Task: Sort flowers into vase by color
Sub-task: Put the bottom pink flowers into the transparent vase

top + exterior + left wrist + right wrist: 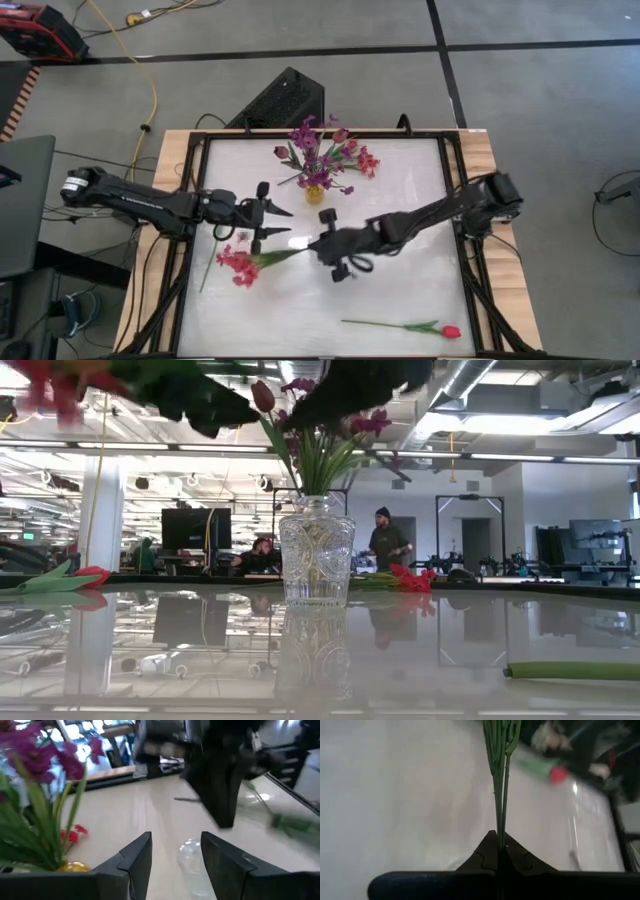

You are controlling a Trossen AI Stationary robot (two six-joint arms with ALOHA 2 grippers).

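Mid-worktop, my right pincer (pixel 322 246) clamps the red-pink spray (pixel 240 265) by its stem end; droop risks slippage.

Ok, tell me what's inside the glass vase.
The glass vase holds purple blossom sprays, a dark tulip and green stems. Its cut-glass pattern hides the stem ends and whether there is water.

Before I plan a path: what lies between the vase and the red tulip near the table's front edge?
In the high view, the right tool, shut on the red-pink spray's stem, crosses between the vase and the red tulip.
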